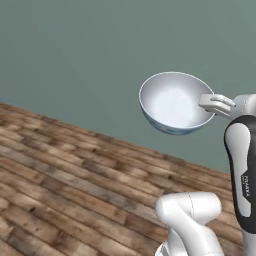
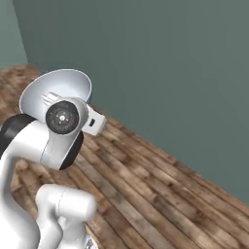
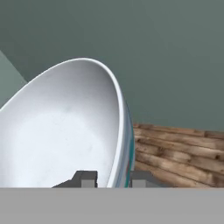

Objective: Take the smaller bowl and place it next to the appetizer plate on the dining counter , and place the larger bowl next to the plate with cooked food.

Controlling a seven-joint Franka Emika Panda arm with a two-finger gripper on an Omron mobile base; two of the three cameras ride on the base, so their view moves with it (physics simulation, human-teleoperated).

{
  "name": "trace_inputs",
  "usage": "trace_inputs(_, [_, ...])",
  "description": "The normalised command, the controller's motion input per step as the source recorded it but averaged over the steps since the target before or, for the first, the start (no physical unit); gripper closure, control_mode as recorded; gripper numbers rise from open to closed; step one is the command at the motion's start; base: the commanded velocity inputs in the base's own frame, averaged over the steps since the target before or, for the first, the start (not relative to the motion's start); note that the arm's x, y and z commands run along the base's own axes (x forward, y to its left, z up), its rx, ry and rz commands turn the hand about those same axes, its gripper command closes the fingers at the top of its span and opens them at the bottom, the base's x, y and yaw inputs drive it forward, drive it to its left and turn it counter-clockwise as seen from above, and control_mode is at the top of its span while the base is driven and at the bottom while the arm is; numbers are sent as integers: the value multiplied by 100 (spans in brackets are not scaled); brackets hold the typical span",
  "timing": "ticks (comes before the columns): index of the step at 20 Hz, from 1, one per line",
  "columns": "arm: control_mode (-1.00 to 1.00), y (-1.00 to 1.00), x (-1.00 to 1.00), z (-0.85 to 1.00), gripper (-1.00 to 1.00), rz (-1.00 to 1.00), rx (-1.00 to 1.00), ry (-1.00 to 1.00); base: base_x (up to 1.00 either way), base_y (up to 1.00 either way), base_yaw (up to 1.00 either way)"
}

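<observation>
Presently the gripper (image 3: 111, 179) is pinched on the rim of the larger bowl (image 1: 172, 102), one finger inside and one outside, carrying it tilted at upper right of the left base view, clear above the wooden floor (image 1: 60, 185), evidently for transport.

The arm (image 1: 192, 220) is glossy white, built of rounded tubular segments — smooth, swollen shells that meet at dark joints. One upright link (image 1: 243, 170) carries a long black inset panel with rounded ends, and small pale lettering runs along it, too small to read. In the right base view a round black cap (image 2: 62, 117) closes a joint; its face is flecked with tiny pale dots around a centre mark. The hand (image 1: 218, 103) is pale grey-white with slim sculpted ridges. The pincer (image 3: 113, 179) ends in two small dark grey, blocky tips.
</observation>
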Motion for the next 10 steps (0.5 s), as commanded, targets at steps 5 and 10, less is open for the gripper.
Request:
trace_inputs(5, [100,0,0,0,100,0,0,0,100,0,40])
trace_inputs(10, [100,0,0,0,100,0,0,0,100,0,41])
